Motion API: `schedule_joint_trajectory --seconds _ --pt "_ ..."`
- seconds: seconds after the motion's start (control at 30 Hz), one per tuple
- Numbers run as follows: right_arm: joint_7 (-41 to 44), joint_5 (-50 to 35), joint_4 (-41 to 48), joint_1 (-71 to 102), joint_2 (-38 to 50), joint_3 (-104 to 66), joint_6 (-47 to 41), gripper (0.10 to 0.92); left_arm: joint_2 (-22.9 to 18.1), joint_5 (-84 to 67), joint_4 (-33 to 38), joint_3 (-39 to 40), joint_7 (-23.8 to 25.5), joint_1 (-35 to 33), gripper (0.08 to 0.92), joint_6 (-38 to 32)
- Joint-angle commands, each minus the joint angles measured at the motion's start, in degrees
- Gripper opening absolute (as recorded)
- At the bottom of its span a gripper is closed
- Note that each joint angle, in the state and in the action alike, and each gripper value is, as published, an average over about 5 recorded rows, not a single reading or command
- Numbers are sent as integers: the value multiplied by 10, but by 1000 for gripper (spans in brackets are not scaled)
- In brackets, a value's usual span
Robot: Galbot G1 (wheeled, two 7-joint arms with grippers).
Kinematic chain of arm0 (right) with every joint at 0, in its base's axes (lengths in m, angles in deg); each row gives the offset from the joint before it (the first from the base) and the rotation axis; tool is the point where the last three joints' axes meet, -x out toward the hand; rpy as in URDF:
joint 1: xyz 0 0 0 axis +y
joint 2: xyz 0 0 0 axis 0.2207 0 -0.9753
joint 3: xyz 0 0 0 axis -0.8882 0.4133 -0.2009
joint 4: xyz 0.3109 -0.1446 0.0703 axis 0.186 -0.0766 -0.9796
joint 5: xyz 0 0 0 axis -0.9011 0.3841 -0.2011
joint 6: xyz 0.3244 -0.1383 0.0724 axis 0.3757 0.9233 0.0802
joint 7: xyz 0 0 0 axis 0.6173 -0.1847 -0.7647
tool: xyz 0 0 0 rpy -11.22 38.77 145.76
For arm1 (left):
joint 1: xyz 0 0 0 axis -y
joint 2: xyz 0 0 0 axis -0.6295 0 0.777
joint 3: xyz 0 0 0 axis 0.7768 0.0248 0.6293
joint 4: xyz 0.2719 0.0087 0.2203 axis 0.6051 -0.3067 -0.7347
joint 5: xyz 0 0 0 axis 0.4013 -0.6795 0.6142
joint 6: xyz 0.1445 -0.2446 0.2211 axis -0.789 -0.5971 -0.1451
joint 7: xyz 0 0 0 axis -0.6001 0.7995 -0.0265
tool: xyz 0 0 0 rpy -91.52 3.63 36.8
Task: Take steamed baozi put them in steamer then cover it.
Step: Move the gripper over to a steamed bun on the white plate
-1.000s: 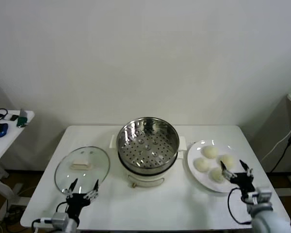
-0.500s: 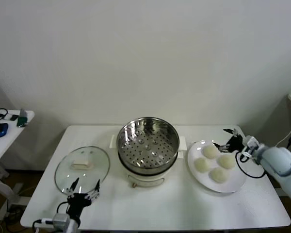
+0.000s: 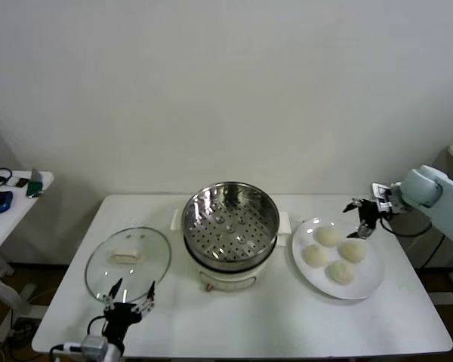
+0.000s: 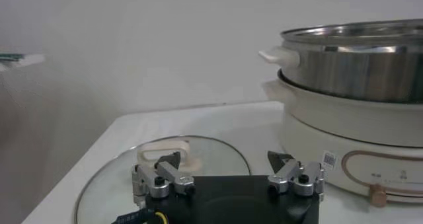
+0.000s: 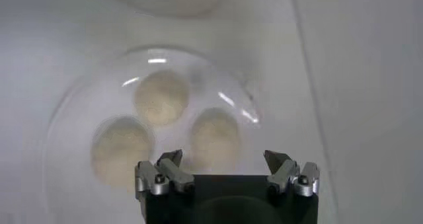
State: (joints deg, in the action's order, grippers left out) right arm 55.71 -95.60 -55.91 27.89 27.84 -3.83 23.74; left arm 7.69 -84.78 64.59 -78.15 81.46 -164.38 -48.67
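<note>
Soft, even light; glare streaks on the plate (image 5: 79,100) in a hazy right wrist view.

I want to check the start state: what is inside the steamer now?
Inside the steamer only the bare perforated tray shows, with no baozi on it. All four baozi lie on the white plate. What is under the tray is hidden.

- The left gripper (image 4: 228,176) sits low over the table (image 4: 198,123), its two fingers (image 4: 158,178) spread apart with nothing between them.
- Just beyond the fingers lies the cover (image 4: 165,172), flat on the table, its cream handle (image 4: 162,151) showing behind one fingertip.
- Beside the cover stands the steamer (image 4: 353,73), a shiny steel pot on a white base (image 4: 344,136).
- A side tab (image 4: 279,57) juts from the steamer's rim.
</note>
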Motion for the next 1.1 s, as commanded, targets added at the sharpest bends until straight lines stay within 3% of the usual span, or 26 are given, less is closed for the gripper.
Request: schedule_joint_trajectory --seconds 0.03,0.73,1.1 --pt "29 5 100 -62 -90 120 26 823 0 0 -6 -1 0 -1 823 -4" --pt "-4 67 229 45 -199 25 55 823 8 2 -29 -1 -3 -9 823 -22" --pt "-19 105 242 68 -206 -7 55 804 7 3 -33 -1 -4 -8 823 -25"
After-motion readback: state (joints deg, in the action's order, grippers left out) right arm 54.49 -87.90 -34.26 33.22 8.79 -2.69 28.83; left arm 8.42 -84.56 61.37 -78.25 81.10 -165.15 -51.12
